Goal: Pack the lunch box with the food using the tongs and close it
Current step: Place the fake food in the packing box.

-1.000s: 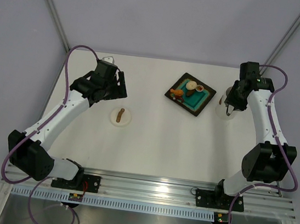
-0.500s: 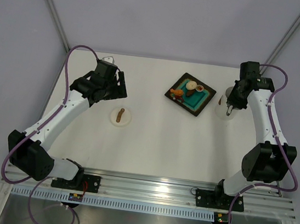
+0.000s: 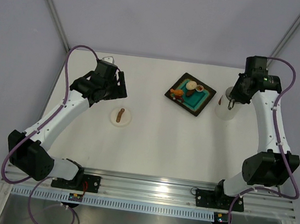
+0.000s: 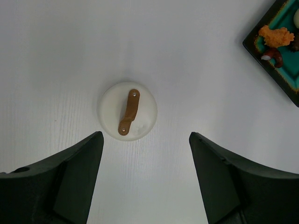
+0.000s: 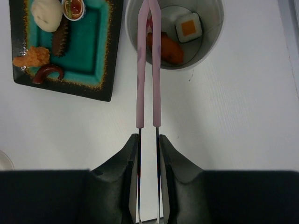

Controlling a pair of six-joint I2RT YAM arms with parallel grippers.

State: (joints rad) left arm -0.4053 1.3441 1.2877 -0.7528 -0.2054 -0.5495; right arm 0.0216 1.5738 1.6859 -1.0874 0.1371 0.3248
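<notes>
**Right arm with the tongs over the tub; left arm above the lid**

Seen from the right wrist, the right gripper (image 5: 148, 142) is clamped narrowly on the tongs (image 5: 157, 74), one finger pressing each pink arm from outside. The two arms run forward nearly parallel and draw together above the left side of the lunch box (image 5: 205, 44). Their far end is cut off at the picture's edge, so it cannot be told whether they carry anything.

The lunch box stands open on the table (image 3: 157, 140), just beside the black tray (image 5: 91, 46). Inside it lie two pieces of food: a cream square with an orange centre (image 5: 189, 27) and an orange-red piece (image 5: 167, 50). On the tray rest a white bun (image 5: 46, 13), a brown strip (image 5: 60, 39), an orange fried piece (image 5: 30, 57) and a curved brown-red piece (image 5: 49, 71).

The left gripper (image 4: 145, 140) hangs with its jaws spread wide and nothing between them, above the lid (image 4: 142, 100). The lid lies flat on the table with its brown handle (image 4: 129, 111) upward, well apart from the lunch box.
</notes>
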